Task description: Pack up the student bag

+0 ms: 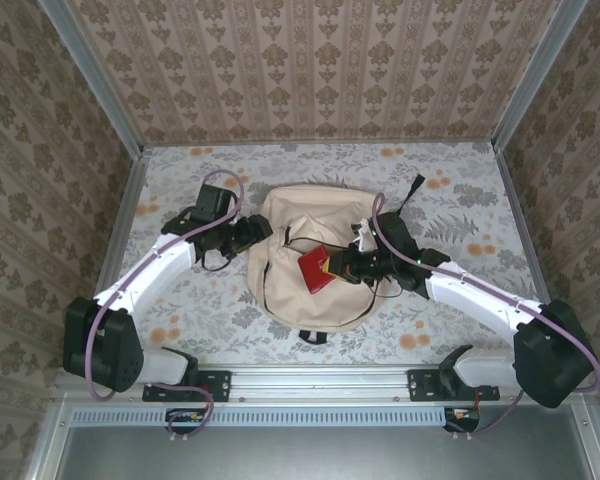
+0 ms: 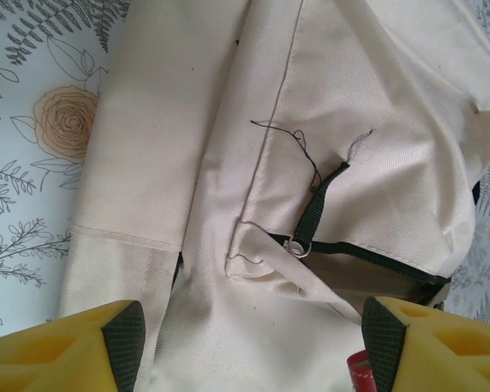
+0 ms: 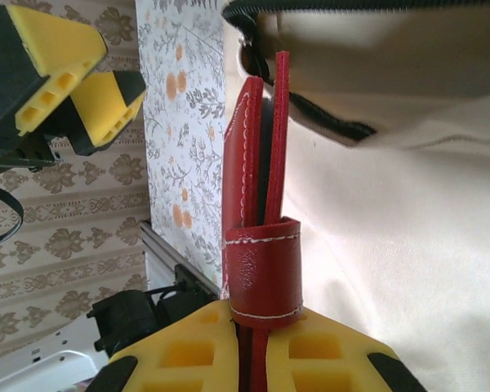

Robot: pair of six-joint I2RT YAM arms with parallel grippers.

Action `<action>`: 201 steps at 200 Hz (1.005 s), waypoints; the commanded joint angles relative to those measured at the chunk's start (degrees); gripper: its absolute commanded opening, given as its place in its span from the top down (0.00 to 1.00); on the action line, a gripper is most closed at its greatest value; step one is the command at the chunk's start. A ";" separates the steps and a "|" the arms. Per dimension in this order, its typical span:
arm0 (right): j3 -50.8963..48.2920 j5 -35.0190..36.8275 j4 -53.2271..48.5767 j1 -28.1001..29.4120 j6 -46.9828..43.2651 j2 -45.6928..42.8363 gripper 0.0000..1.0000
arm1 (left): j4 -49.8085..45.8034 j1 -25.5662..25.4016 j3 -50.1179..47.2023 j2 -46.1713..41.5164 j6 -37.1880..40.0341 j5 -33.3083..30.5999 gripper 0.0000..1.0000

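Okay, nearest first: the right gripper (image 3: 251,347) is clamped narrow on the bottom edge of a red leather case (image 3: 257,212). The case stands on edge, its stitched loop just above the pads. It sits over the middle of the student bag (image 1: 305,250), on the side nearer the arm bases. Its top edge points at the bag's open zip mouth (image 3: 310,114), close to it but not inside as far as I can tell.

Step in hand, my read: feeding the case into the zipped pocket. The next move calls for pushing it in edge-first, in line with the zip, so it doesn't snag the upper lip. The mouth looks slack and could fold shut.

Further out, at the bag's left edge, the left gripper (image 2: 253,343) has its jaws wide and holds nothing. Cream fabric lies under them; contact I can't tell. The black zip pull (image 2: 314,212) is just ahead, untouched. Likely it should pinch the flap to hold the mouth open.

The bag lies flat on the floral table (image 1: 460,200), its far end toward the back wall.
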 commanded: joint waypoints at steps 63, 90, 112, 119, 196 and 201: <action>-1.96 0.13 10.29 -0.86 12.91 5.06 0.92 | 1.15 -1.71 -1.89 3.97 1.22 1.65 0.36; -4.01 5.51 11.58 -2.13 14.46 2.64 0.93 | 2.20 -2.46 -2.17 5.22 1.11 2.38 0.40; -5.60 9.02 12.39 -3.66 15.85 1.58 0.93 | 3.04 -2.58 -2.46 6.53 0.68 2.82 0.47; -6.02 9.77 13.01 -4.17 16.68 1.66 0.93 | 3.62 -2.59 -2.66 6.81 0.43 2.91 0.49; -8.22 21.64 16.64 -6.27 20.20 0.27 0.93 | 6.16 -7.18 -3.01 9.53 -0.69 3.62 0.60; -7.86 22.24 15.75 -6.51 19.63 -0.01 0.93 | 6.22 -7.44 -3.00 9.85 -0.75 3.62 0.60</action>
